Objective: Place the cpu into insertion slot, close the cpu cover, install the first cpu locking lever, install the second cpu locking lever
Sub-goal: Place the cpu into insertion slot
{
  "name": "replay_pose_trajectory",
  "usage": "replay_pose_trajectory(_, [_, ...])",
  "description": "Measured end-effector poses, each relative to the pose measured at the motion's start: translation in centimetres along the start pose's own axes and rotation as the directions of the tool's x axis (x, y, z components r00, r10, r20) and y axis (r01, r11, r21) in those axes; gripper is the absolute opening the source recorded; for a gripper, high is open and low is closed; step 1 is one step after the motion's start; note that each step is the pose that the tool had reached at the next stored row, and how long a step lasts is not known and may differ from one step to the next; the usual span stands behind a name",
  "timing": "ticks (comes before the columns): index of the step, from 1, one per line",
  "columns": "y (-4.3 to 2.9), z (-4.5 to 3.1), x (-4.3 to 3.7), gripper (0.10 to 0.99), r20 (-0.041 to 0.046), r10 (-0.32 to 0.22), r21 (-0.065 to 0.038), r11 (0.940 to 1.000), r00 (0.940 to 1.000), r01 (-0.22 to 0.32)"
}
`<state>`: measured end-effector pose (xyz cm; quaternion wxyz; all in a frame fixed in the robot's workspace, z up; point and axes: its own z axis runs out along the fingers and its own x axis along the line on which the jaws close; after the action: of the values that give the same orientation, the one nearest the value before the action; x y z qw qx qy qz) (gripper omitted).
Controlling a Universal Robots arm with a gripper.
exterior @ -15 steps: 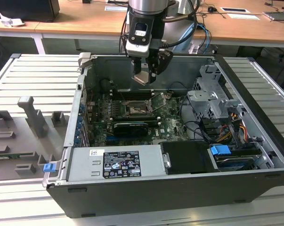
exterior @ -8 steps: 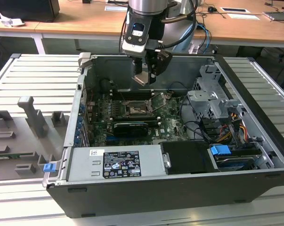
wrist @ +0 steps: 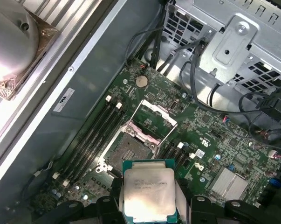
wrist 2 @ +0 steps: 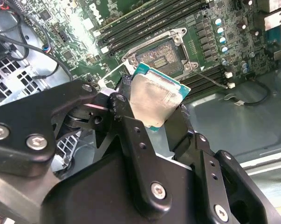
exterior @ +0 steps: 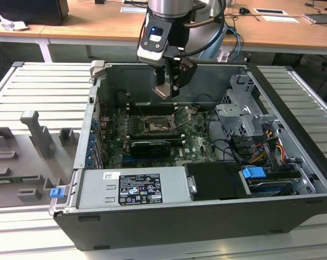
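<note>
From where I stand, the arm's gripper (exterior: 166, 90) hangs inside the open computer case (exterior: 311, 162), which lies on its side on the slatted desk (exterior: 44, 92). Its black fingers (wrist 2: 128, 121) are clamped on two opposite edges of the cpu (wrist: 148, 189), which is held flat with its dull metal top towards the wrist cameras.

In both wrist views the chip is in the air above the motherboard (exterior: 197, 142), near the bare insertion slot (wrist: 126, 151) but apart from it. The cpu cover (wrist: 160, 112) stands swung up on its hinge, leaving the socket open.

I'd judge the first step is in hand: the chip is carried, not seated. Seating it calls for squaring its edges with the socket frame and lowering it level, without pressing.
</note>
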<state>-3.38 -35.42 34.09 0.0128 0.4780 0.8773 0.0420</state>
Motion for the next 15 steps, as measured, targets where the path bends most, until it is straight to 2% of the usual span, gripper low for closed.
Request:
replay_pose_trajectory(11, [-0.01, 0.13, 0.00, 0.533, 0.0070, 0.082, -0.002, 0.9966, 0.9966, -0.082])
replay_pose_trajectory(15, [-0.01, 0.17, 0.00, 0.533, 0.0103, 0.121, -0.003, 0.9927, 0.9926, -0.121])
